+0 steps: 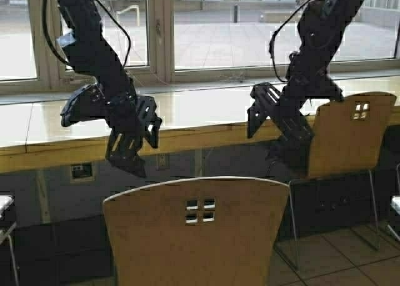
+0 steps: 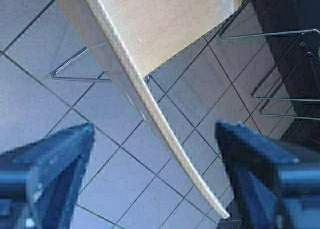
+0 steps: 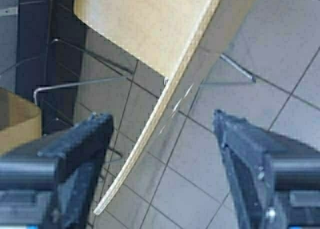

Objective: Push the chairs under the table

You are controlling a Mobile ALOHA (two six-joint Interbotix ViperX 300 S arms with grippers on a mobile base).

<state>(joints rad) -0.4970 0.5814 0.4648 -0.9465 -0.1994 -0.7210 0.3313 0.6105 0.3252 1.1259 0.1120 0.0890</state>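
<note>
Chair [image 1: 200, 233] pulled out from table [image 1: 187, 108], backrest top between both spread claws.
Stands centred just before the robot, back towards it, well short of the yellowish table edge; second chair [image 1: 347, 136] sits farther right, close against the table. Left gripper [image 1: 128, 142] and right gripper [image 1: 281, 133] hang above and beyond the backrest, released, grasping nothing; each wrist view shows the backrest rim [image 2: 150, 114] running between the fingers [image 3: 80, 154] without touching. Best done, by judgement, with both claws lowered evenly astride the rim, kept level, then driven straight forward so the chair slides square and does not twist or tip on its thin legs.
</note>
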